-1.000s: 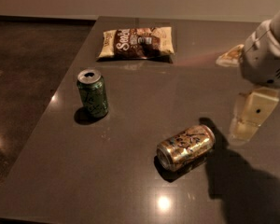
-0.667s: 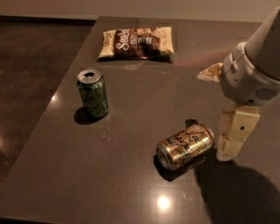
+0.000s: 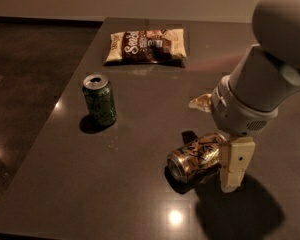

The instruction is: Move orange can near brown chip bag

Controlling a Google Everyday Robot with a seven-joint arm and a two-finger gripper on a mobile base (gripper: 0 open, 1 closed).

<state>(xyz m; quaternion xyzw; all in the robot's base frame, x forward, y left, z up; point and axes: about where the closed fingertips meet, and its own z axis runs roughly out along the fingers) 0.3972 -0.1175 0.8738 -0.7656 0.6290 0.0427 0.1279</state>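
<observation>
The orange can (image 3: 194, 157) lies on its side on the dark table (image 3: 140, 194), front right of centre. The brown chip bag (image 3: 147, 46) lies flat near the table's far edge, well behind the can. My gripper (image 3: 217, 134) hangs from the big white arm (image 3: 270, 69) at the right, directly over the can's right end. One cream finger (image 3: 235, 165) stands in front of the can and the other finger (image 3: 200, 103) shows behind it. The jaws are open and straddle the can; I cannot tell if they touch it.
A green can (image 3: 99, 100) stands upright on the left part of the table, between the bag and the orange can. The table's left edge (image 3: 50, 119) runs diagonally, with dark floor (image 3: 25, 84) beyond it.
My gripper has moved left and down from the table's right side until it is over the orange can's right end. The cans and the bag have not moved.
</observation>
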